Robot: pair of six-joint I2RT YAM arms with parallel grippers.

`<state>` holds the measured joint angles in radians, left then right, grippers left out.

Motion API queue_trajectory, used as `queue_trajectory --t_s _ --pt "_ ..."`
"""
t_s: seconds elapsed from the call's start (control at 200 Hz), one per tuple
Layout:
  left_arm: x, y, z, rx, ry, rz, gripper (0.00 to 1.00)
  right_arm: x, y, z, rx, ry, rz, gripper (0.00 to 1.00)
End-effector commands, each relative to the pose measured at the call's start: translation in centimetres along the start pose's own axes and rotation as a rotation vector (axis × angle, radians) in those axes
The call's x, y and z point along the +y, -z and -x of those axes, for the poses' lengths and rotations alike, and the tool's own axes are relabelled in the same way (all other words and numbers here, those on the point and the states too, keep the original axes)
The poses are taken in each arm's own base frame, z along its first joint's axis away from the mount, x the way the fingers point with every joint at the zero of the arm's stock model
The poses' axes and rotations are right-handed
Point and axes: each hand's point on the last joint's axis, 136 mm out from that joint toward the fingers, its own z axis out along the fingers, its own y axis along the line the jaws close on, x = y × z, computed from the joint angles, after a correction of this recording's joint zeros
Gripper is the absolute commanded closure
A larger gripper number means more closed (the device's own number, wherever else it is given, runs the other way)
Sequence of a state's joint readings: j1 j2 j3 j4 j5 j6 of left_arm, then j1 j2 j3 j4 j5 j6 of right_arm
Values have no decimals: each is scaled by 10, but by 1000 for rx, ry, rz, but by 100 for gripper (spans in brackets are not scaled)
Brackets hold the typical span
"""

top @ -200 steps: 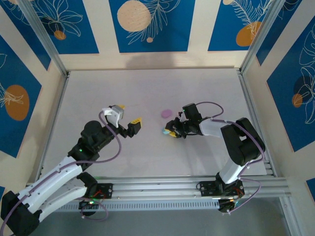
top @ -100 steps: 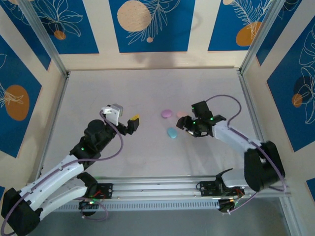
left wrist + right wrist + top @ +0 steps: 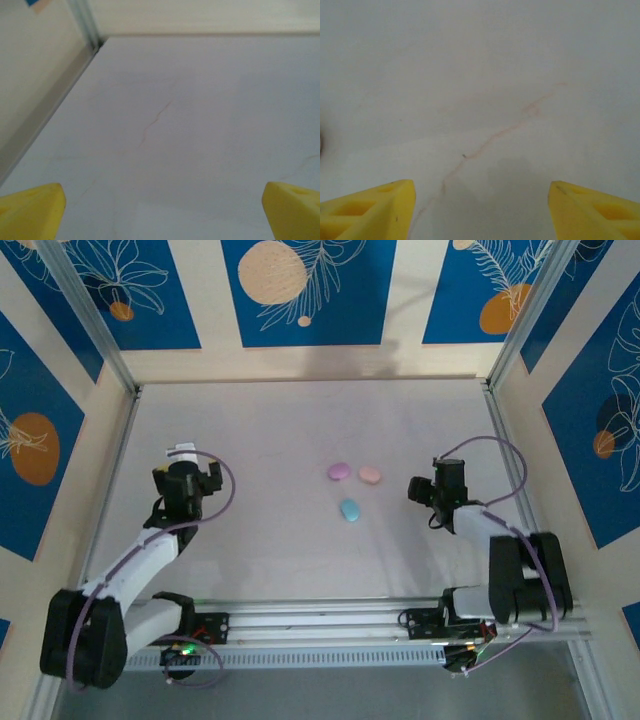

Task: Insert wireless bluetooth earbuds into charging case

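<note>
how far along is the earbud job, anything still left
Looks done: the purplish-pink oval case, peach-pink oval case and light blue oval case look shut, buds presumably inside. In hand: nothing; left gripper and right gripper stand open, empty. Left: likely nothing.

No text, label, brand, number or sign can be read anywhere, whether on the worktop (image 3: 300,430) or the patterned wall panels (image 3: 330,300).

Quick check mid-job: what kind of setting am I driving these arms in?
Probably a purpose-built robot test cell, not a home: a pale matte tabletop boxed in by silver aluminium frame rails and blue leaf-print wall panels, with three small pastel oval cases laid out mid-table.
</note>
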<state>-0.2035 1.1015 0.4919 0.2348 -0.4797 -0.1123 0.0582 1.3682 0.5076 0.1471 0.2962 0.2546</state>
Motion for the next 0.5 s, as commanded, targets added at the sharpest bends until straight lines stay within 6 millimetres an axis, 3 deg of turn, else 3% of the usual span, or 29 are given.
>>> queue_trajectory --t_s 0.0,0.135,0.18,0.245,0.335,0.435,0.47,0.485,0.495 --pt "7 -17 -10 -36 -40 33 0 48 7 65 -261 166 230 30" --pt "-7 -35 -27 -55 -71 -16 0 58 6 68 -355 256 319 30" --pt "-9 -40 -23 -72 -76 -18 0 49 7 65 -362 224 319 30" --pt "-15 -43 -20 -122 -57 -70 0 54 8 55 -427 240 396 29" --pt "-10 -51 -29 -157 9 -98 0 51 7 57 -397 230 369 28" --pt "-25 -55 -40 -146 -7 -206 0 28 -5 65 -373 139 238 25" --pt "-27 -55 -36 -177 -6 -216 0 30 -5 65 -395 152 227 21" --pt "-26 -56 -37 -164 -1 -213 0 30 -5 65 -396 153 216 5" --pt "-25 -56 -38 -148 1 -206 0 29 -5 65 -393 153 211 1"
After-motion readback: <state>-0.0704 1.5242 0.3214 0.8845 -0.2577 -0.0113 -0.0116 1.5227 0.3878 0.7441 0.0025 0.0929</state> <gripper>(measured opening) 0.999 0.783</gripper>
